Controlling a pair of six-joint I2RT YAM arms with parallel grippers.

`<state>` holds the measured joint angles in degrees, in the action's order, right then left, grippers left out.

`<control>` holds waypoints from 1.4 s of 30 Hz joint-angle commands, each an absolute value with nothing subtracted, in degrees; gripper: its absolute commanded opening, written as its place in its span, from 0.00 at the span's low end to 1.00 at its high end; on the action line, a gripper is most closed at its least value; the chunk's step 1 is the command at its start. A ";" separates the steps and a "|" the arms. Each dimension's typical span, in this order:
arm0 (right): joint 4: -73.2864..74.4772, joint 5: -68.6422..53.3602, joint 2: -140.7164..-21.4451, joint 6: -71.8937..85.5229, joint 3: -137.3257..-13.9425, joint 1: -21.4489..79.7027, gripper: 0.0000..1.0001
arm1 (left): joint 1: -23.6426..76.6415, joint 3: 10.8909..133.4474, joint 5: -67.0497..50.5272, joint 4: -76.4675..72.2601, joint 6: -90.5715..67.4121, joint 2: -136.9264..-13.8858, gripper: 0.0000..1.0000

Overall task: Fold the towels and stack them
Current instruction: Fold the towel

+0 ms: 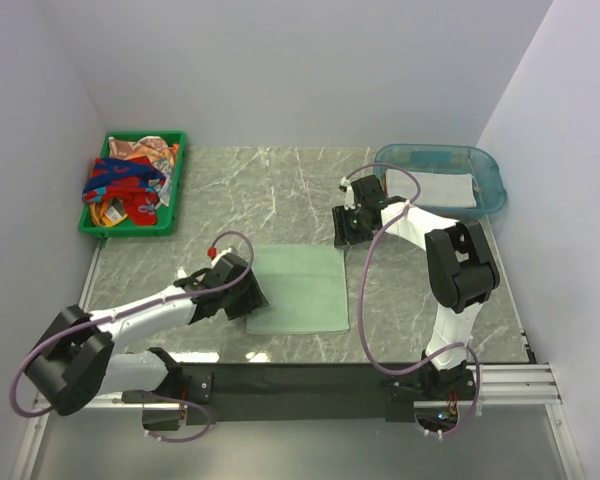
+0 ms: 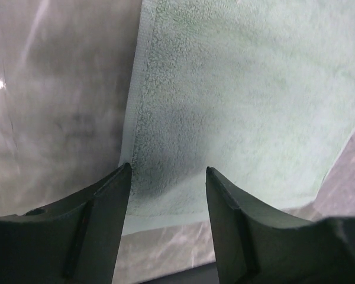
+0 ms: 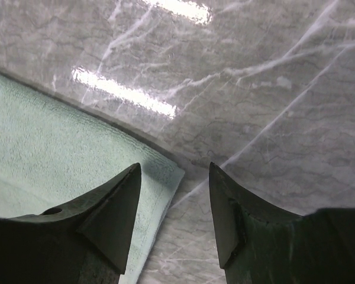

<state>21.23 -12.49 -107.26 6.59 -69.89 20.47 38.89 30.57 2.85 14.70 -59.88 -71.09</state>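
Sage green towel (image 1: 305, 290) spread flat at the middle of the counter (image 1: 280, 180). Over its left hem, left end effector (image 2: 167, 167) released, jaws apart. Above far right corner, right end effector (image 3: 174, 165) likewise released. More towels (image 1: 128, 180) heaped in green tray (image 1: 130, 230), far left.

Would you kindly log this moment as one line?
green towel flat | left jaws open, left edge | right jaws open, far-right corner

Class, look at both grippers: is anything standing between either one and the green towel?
Nothing visible does. The left gripper hangs open right above the towel at its left edge, and the right gripper hangs open above its far right corner.
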 commanded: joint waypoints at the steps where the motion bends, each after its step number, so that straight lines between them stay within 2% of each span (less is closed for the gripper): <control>1: 18.72 -12.74 -105.91 4.85 -69.35 20.39 0.56 | 40.69 28.30 2.98 17.57 -64.86 -67.16 0.60; 7: 21.17 -14.41 -107.58 1.15 -71.45 20.48 0.56 | 40.69 33.56 5.27 24.50 -60.49 -63.89 0.64; 11: 23.28 -15.56 -109.42 -1.13 -73.56 20.92 0.55 | 39.38 40.93 9.22 27.33 -54.68 -66.96 0.65; 17: 26.19 -11.52 -112.23 -2.55 -75.76 22.15 0.54 | 31.21 49.99 7.21 28.12 -43.43 -73.63 0.68; 27: 30.76 -7.91 -116.01 -5.10 -77.34 24.96 0.51 | 27.78 57.21 8.18 26.37 -36.74 -79.71 0.68; 35: 34.19 -8.97 -118.82 -5.98 -77.87 26.45 0.37 | 24.70 65.29 6.51 29.79 -31.03 -88.94 0.69; 38: 33.49 -9.23 -119.09 -5.89 -77.43 26.54 0.24 | 24.43 67.31 4.84 30.14 -28.83 -92.71 0.70; 39: 33.31 -9.84 -119.09 -5.89 -77.34 26.63 0.15 | 24.43 67.85 4.05 30.41 -27.52 -93.68 0.70; 42: 33.40 -10.02 -119.18 -6.06 -77.52 26.72 0.06 | 24.26 69.61 3.96 30.32 -24.80 -96.94 0.72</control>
